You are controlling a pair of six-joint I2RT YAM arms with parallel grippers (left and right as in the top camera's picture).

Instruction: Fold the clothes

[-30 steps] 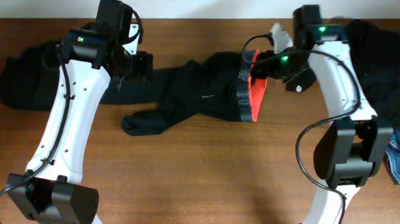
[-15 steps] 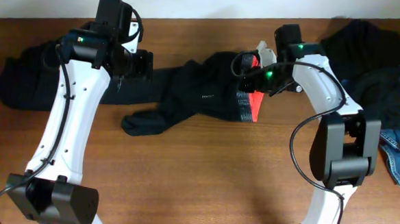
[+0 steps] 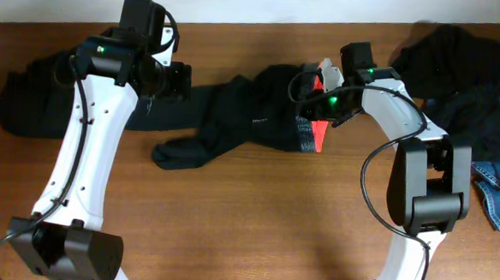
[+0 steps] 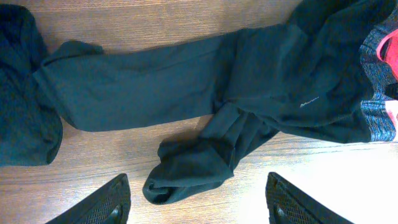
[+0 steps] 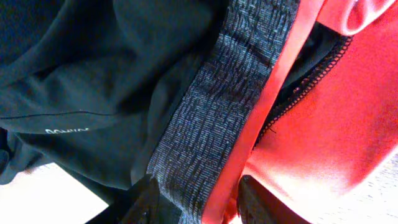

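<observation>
Over trousers waistband (image 5: pixel 230 93), R pincer (image 5: pixel 200 202) tips cut off, grip unclear

The right gripper (image 5: pixel 200 194) has come down, from beside the red lining (image 3: pixel 319 135) onto the grey waistband (image 5: pixel 230 93) of the trousers (image 3: pixel 251 114). Its jaws have narrowed around the band, and less lining shows overhead.

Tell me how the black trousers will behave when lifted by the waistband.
Probably floppy: the trousers lie in soft folds, one leg crumpled, so they should sag and drag. The grey waistband looks thicker, likely a firmer hold. The red lining looks smooth, possibly slippery.
</observation>
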